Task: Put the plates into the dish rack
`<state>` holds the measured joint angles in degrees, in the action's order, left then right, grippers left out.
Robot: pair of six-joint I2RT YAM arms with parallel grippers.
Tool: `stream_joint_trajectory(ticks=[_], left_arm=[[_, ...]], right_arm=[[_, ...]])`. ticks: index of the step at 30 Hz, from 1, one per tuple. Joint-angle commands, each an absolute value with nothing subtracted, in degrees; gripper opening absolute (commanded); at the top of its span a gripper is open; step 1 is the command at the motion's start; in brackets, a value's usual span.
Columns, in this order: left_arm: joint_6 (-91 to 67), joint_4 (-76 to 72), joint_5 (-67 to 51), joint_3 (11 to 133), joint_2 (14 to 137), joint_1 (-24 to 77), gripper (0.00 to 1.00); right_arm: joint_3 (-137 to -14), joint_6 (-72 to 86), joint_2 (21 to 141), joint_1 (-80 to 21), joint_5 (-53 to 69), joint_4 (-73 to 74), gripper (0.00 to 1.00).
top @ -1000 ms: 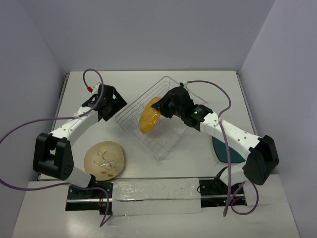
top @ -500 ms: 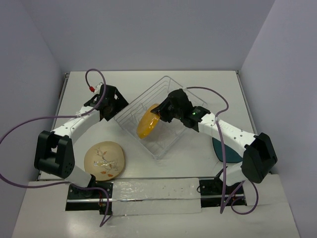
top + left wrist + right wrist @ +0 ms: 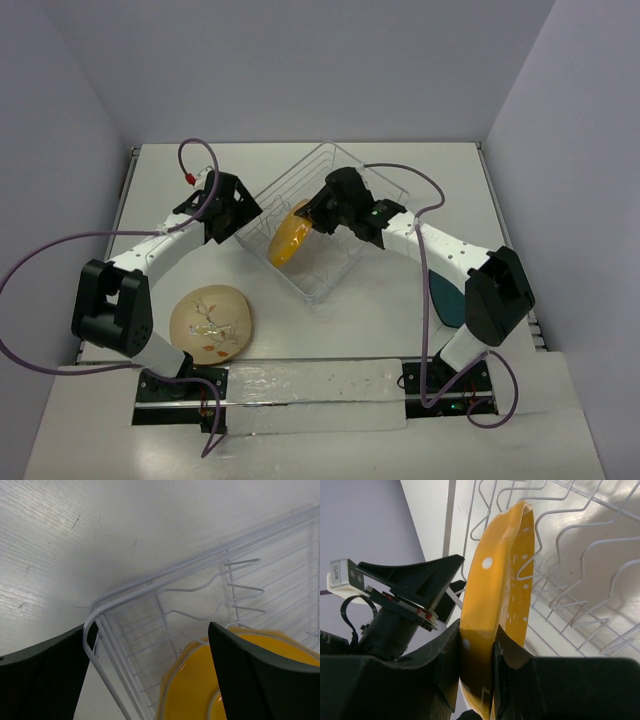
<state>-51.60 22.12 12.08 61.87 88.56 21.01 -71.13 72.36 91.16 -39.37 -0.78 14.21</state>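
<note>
The orange-yellow dotted plate point(image 3: 286, 238) stands on edge inside the wire dish rack point(image 3: 352, 165), near its left corner. My right gripper point(image 3: 316, 214) is shut on the plate's rim; in the right wrist view the pads point(image 3: 451, 652) clamp the plate point(image 3: 500, 580) above the rack's prongs point(image 3: 580, 555). My left gripper point(image 3: 232, 206) is open at the rack's left corner; in the left wrist view its fingers point(image 3: 45, 670) straddle the corner rim point(image 3: 150, 587), with the plate point(image 3: 220, 680) just beyond. The beige patterned plate point(image 3: 210, 322) lies at the front left. The dark teal plate point(image 3: 447, 300) lies at the right, partly under my right arm.
The rack sits diagonally in the middle of the white table point(image 3: 400, 330). Purple walls close in the back and both sides. A clear strip point(image 3: 315, 385) runs along the front edge between the arm bases.
My right gripper moved left and down with the orange plate, deeper into the rack. The rack shifted a little away and to the left. My left gripper stayed at its corner.
</note>
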Motion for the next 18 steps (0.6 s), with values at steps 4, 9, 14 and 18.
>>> stream_joint_trajectory(ticks=[4, 9, 14, 18], left_arm=[[-51.6, 18.5, 9.8, 63.7, 89.7, 22.1, 0.99], [-51.4, 18.8, 10.7, 64.2, 89.4, 22.1, 0.99], [-51.5, 19.2, 10.8, 64.7, 89.6, 22.1, 0.98], [-51.4, 20.4, 11.8, 65.6, 90.1, 22.1, 0.99]], right_arm=[[-78.3, 70.4, 93.1, -38.6, -2.4, 10.0, 0.47], [-84.5, 67.5, 96.2, -36.5, -0.5, 10.0, 0.44], [-86.8, 67.2, 98.3, -34.7, 3.0, 10.4, 0.53], [-86.5, 67.1, 99.7, -34.1, 4.0, 10.4, 0.55]])
